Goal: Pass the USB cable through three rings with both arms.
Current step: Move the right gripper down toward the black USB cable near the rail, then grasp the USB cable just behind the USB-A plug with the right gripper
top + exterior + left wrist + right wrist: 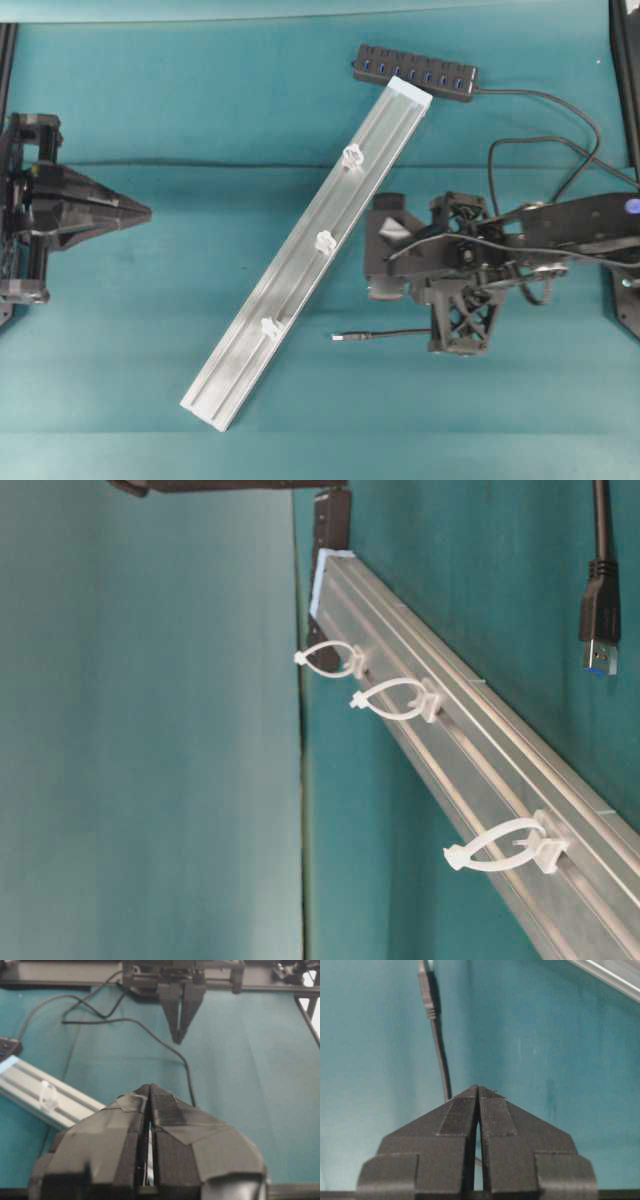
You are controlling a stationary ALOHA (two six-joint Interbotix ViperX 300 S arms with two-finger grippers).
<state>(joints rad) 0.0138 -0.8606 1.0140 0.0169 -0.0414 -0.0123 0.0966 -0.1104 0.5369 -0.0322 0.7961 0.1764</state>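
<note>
Nearest our right gripper [478, 1089], whose jaws are pressed together on nothing, the cable [438, 1045] runs on the cloth just past the fingertips, its plug [345, 338] lying free near the lower end of the rail [300, 265]. We judge the first risk here: coming down with the jaws still shut would push the thin cable aside or pin it to the cloth, and a grab far back from the plug would leave a limp end that droops past a ring instead of entering it.

Farther off, the three rings [324, 241] stand upright along the rail, none threaded. They are small and bendy-looking, so a slanted plug could catch on a loop or shove the loose rail askew. The slack behind our right arm could also snag on the hub [414, 70] or on the arm itself.

Our left gripper [150, 1087], also pressed shut and empty, waits well apart at the far left edge.

In the overhead view the right arm covers its own fingertips and part of the cable. The table-level view cuts off the rail's near end, and the rings blur from above.
</note>
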